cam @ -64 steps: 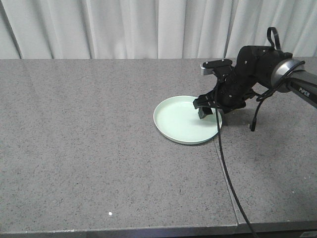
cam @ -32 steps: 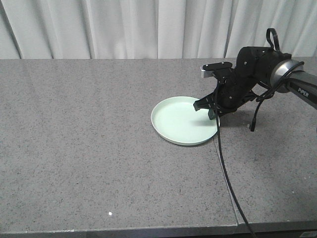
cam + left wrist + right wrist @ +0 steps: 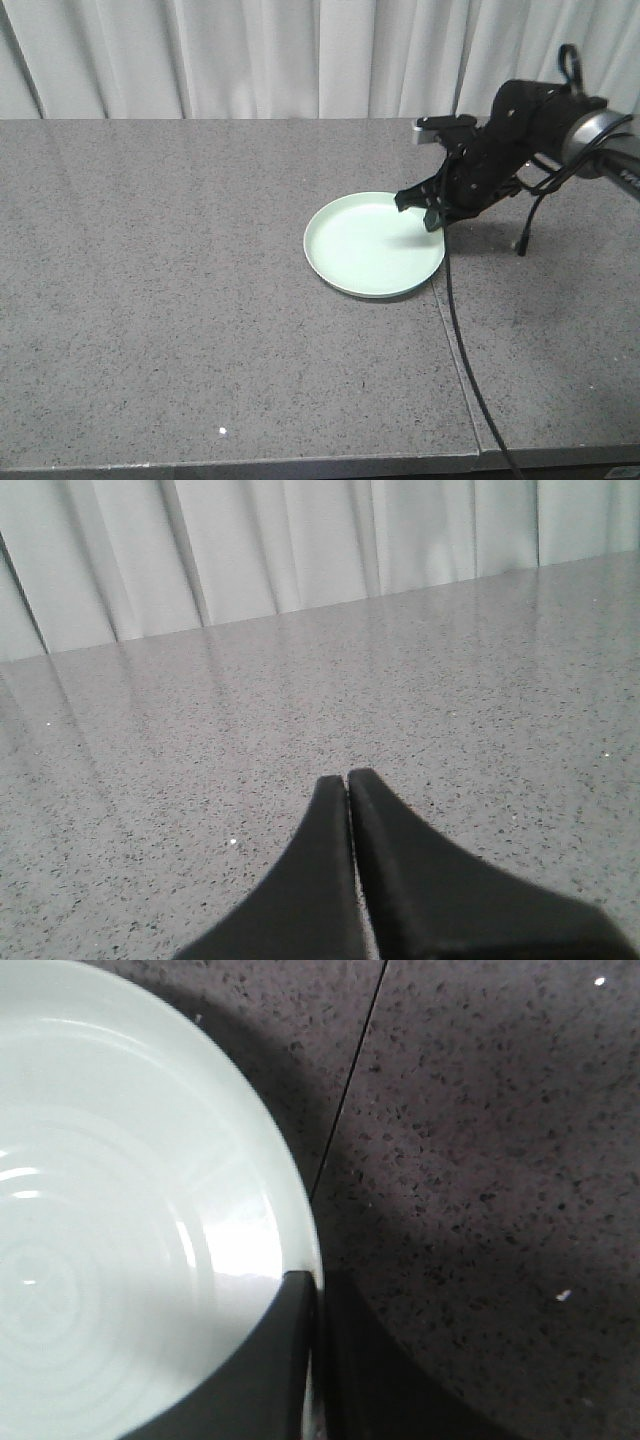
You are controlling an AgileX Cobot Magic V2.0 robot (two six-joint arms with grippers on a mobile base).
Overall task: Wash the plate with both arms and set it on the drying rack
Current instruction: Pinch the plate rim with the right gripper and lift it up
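The pale mint-green plate point(image 3: 362, 250) lies flat on the grey stone counter, right of centre. My right gripper point(image 3: 431, 214) comes in from the right and is shut on the plate's far right rim. In the right wrist view one finger rests inside the plate point(image 3: 120, 1210) and the other outside, with the rim pinched at my right gripper point(image 3: 315, 1282). My left gripper point(image 3: 347, 778) is shut on nothing, low over bare counter, and does not appear in the front view. The drying rack is out of view.
A seam point(image 3: 456, 350) between two counter slabs runs from under the plate to the front edge. The right arm's black cable point(image 3: 468, 380) trails along it. White curtains point(image 3: 250, 55) hang behind the counter's far edge.
The right arm's wrist has shifted right and slightly up while its fingers stayed at the rim. The plate has slid a little to the left.
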